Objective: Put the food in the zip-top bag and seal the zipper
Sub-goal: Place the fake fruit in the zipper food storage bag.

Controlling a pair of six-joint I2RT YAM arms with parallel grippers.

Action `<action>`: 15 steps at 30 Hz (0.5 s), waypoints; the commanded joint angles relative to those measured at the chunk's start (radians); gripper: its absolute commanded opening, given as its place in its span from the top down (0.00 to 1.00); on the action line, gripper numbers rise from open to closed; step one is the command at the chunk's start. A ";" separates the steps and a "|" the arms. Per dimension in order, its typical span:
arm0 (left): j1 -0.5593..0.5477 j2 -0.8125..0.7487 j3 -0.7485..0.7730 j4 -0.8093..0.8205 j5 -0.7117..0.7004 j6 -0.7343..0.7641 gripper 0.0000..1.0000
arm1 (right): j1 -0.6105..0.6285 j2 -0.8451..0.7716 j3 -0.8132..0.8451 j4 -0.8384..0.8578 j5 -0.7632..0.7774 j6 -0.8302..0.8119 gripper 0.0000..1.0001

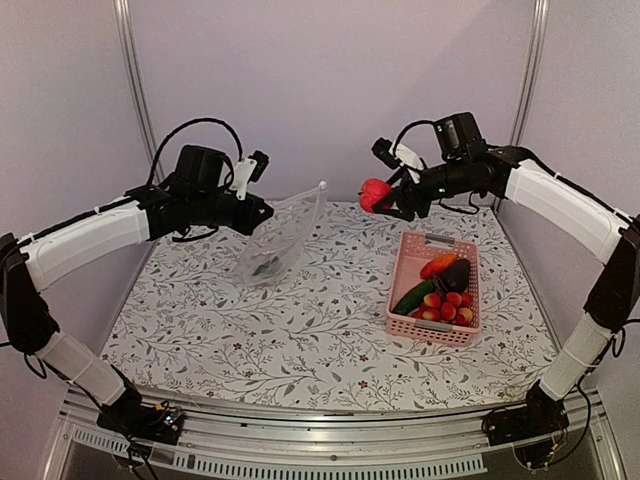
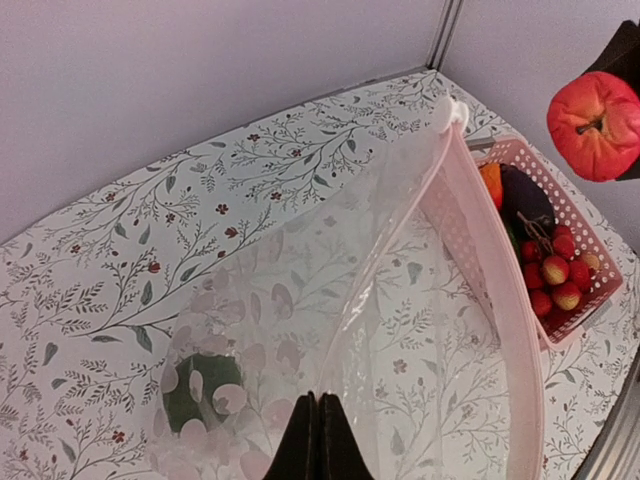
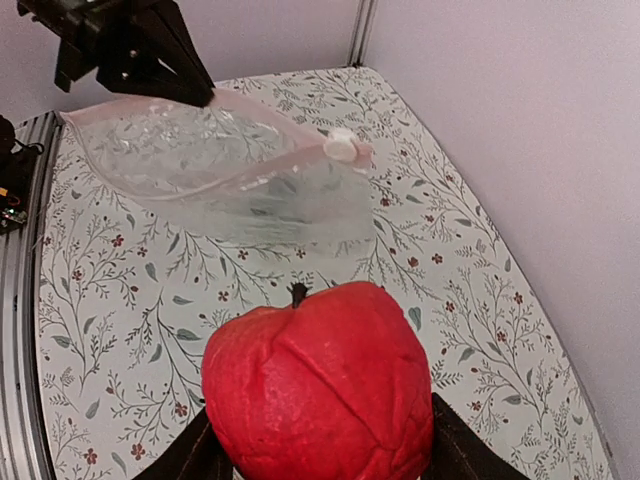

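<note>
Nothing legible: no text or numbers on the clear plastic zip-top bag (image 1: 285, 230) or pink slotted basket (image 1: 399, 285).

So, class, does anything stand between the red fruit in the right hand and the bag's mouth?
Nothing visible. The red fruit in the right hand faces the bag, held up by the left hand, with only open air between them.

In the left wrist view the soft red apple-shaped ball (image 2: 595, 120) is cut by the right edge, and the clear crinkly plastic bag (image 2: 300, 270) blurs the dark green round item (image 2: 195, 385) inside it. The left tool (image 2: 320, 445) runs off the bottom edge. In the right wrist view the ball hides most of the right tool (image 3: 320, 450), leaving only the outer sides of its dark fingers (image 3: 462, 455).
</note>
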 commanded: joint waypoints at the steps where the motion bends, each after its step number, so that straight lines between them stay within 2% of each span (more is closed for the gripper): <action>1: 0.010 0.008 -0.010 0.024 0.052 -0.003 1.00 | 0.108 0.038 0.141 -0.029 -0.072 -0.014 0.61; 8: 0.008 -0.002 -0.010 0.028 0.074 -0.010 1.00 | 0.232 0.154 0.310 -0.040 -0.106 0.010 0.60; 15: 0.008 -0.022 -0.011 0.033 0.092 -0.014 1.00 | 0.276 0.302 0.440 -0.026 -0.075 0.029 0.57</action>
